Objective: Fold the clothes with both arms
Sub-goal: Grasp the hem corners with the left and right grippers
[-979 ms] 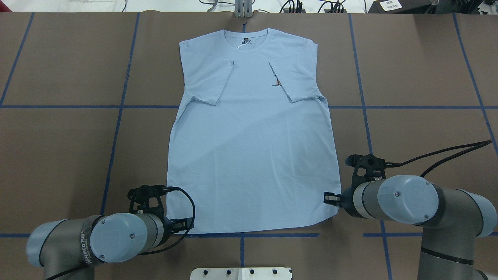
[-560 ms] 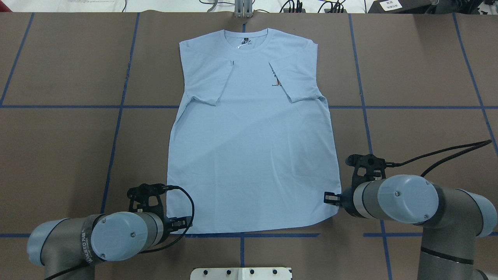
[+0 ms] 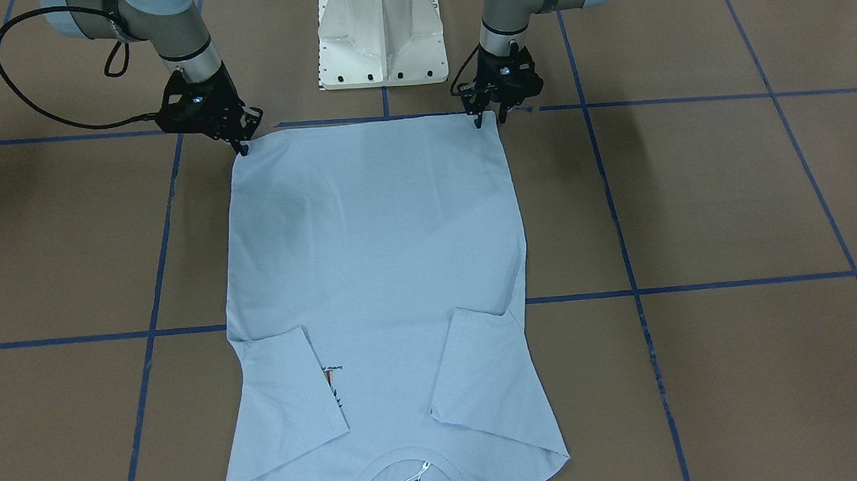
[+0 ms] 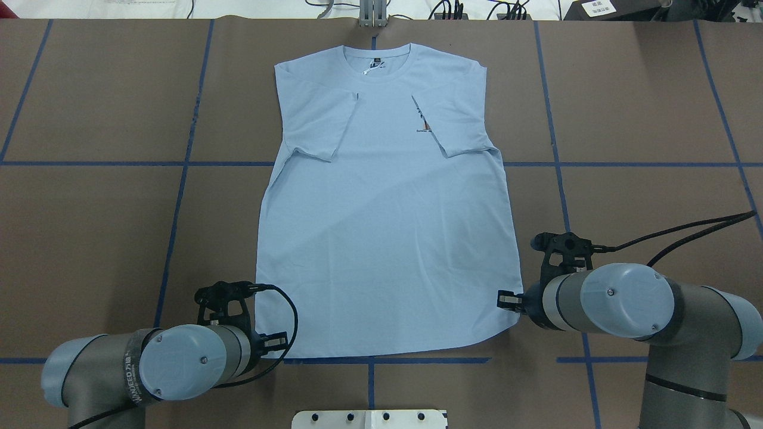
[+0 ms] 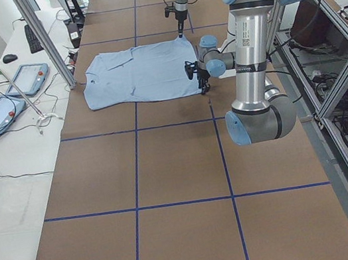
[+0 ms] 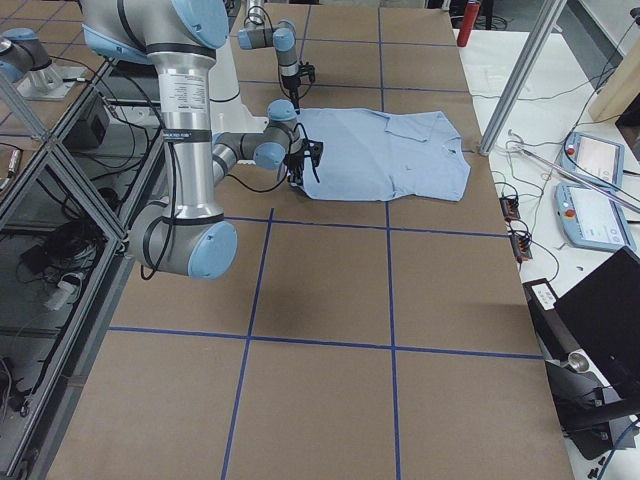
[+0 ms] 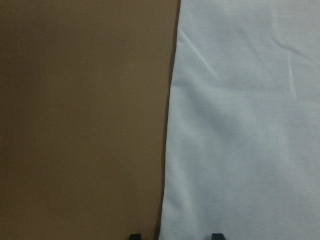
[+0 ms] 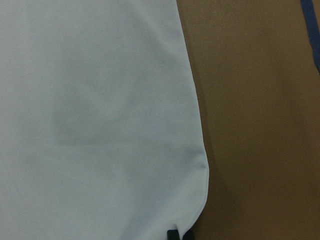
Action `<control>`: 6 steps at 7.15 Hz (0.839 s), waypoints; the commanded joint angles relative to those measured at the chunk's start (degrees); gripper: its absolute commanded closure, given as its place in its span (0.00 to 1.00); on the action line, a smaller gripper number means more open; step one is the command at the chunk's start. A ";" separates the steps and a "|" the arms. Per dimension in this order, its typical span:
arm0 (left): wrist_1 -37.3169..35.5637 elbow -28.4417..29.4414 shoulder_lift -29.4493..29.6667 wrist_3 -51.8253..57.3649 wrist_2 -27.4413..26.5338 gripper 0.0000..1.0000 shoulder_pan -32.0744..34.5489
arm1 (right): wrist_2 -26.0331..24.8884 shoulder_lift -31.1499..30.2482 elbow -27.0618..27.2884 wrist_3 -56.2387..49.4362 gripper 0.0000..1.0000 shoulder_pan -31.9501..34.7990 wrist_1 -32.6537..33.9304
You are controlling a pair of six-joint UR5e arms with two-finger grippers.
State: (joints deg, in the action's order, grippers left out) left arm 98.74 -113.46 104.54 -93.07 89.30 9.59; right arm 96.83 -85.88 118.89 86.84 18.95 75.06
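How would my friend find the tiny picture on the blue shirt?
Find the light blue T-shirt lying flat on the brown table. On its chest, look beside the folded-in sleeve on the overhead view's right. The print is the only orange-and-dark spot, partly under that sleeve.

Light blue T-shirt (image 4: 381,226) spread flat on the table (image 4: 89,238), collar far.
Sat right at the near hem corners: left gripper (image 4: 275,342) here, right gripper (image 4: 505,298) across.

Printed band (image 4: 132,381) on left arm (image 4: 179,363), lettering illegible
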 commanded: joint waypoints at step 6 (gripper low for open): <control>-1.78 -4.38 -0.39 0.35 0.09 1.00 -0.01 | 0.64 0.01 0.64 -0.18 1.00 0.39 0.00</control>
State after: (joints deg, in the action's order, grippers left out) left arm 98.21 -115.73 104.37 -92.89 89.38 9.58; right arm 97.32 -85.87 119.18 86.71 19.30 75.06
